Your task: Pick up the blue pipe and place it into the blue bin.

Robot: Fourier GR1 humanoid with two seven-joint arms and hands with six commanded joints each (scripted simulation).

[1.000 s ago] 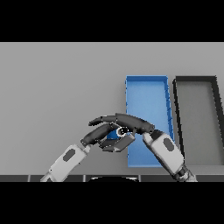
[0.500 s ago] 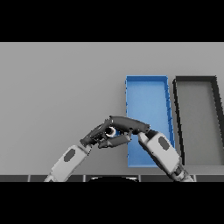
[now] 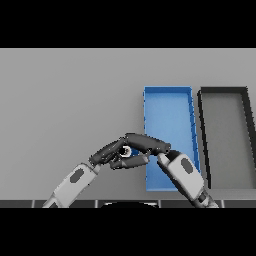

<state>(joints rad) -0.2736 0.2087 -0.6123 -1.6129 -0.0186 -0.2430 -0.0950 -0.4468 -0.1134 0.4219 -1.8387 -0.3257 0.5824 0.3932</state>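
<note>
Head view, grasp stage of the pick. Right hand [image 3: 145,142] reaching leftward from the lower right, dark fingers stretched over the blue pipe [image 3: 131,151] and seemingly curled about it, thumb below; only a small blue-and-white patch of the pipe visible between the fingers, so firmness of the hold not certain. Left hand [image 3: 111,154] brought in from the lower left, fingers loosely curled and lying against the same spot, whether sharing the grip or merely touching not clear. Pipe located on or just above the grey table [image 3: 65,100], just beside the near left corner of the blue bin [image 3: 167,90], outside its wall. Dark bin [image 3: 222,91] standing to the right of the blue one, apart from the action. Step judged: closing and securing the grasp, transfer not yet begun. Next move, by judgement: lift clear of the table, carry rightward over the near wall of the blue bin, then release inside; left hand likely needing to let go first. Compared with half a second earlier: right hand moved left, away from the blue bin, left hand almost in place, right fingers reaching further left over the pipe, less of the pipe left exposed; bins unmoved.
</note>
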